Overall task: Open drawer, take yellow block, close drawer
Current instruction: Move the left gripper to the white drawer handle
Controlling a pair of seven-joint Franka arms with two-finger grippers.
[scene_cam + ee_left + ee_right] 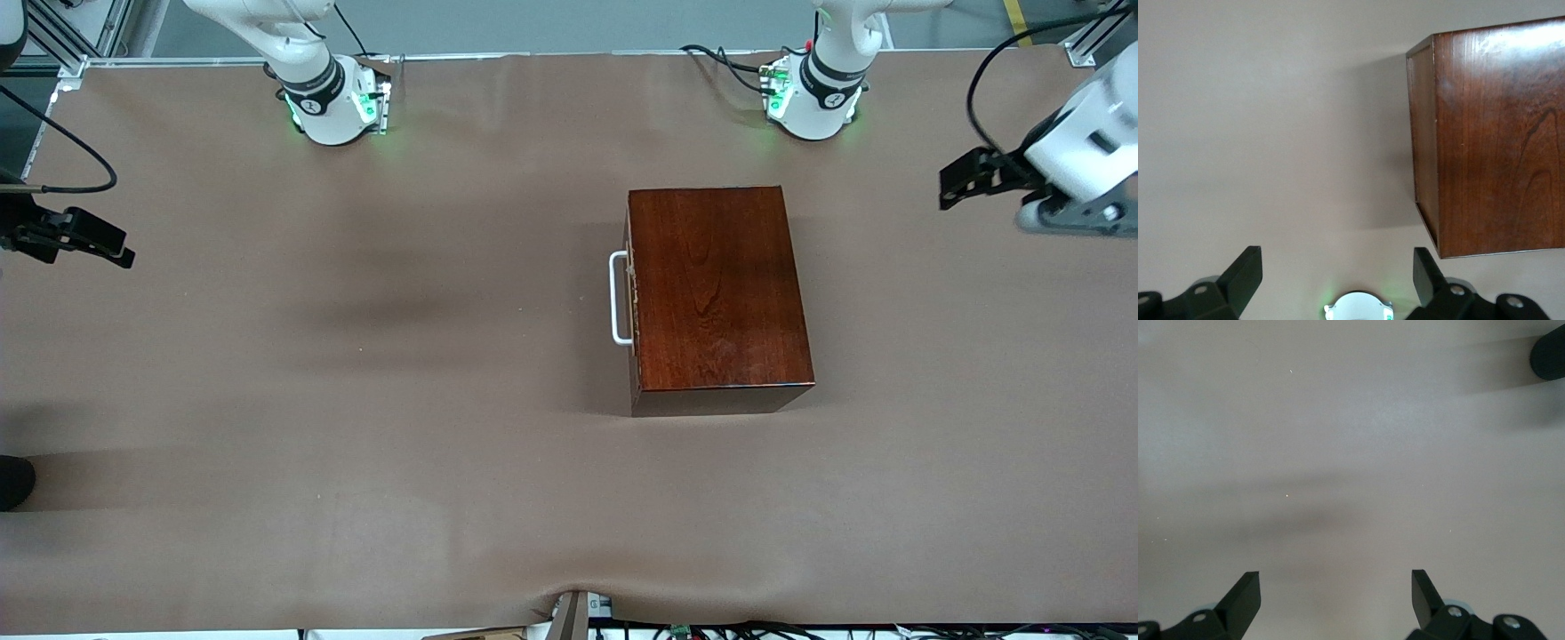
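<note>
The glossy reddish-brown wooden box [718, 289] sits on the table, toward the left arm's end of the middle. Its drawer [632, 311] is pushed fully in, and its dark front with the white U-shaped handle [617, 299] faces the right arm's end. The yellow block is hidden. My left gripper [951, 184] hangs open over the table's left-arm end, with the box [1491, 140] some way off from its empty fingers [1245, 273]. My right gripper [120, 249] hangs open and empty over bare table at the other end, its fingers [1245, 593] wide apart.
The brown mat [356, 400] covers the whole table. The two arm bases [333, 102] [813, 98] stand along the edge farthest from the front camera. A dark rounded object [13, 480] pokes in at the right arm's end. Cables run along the nearest edge.
</note>
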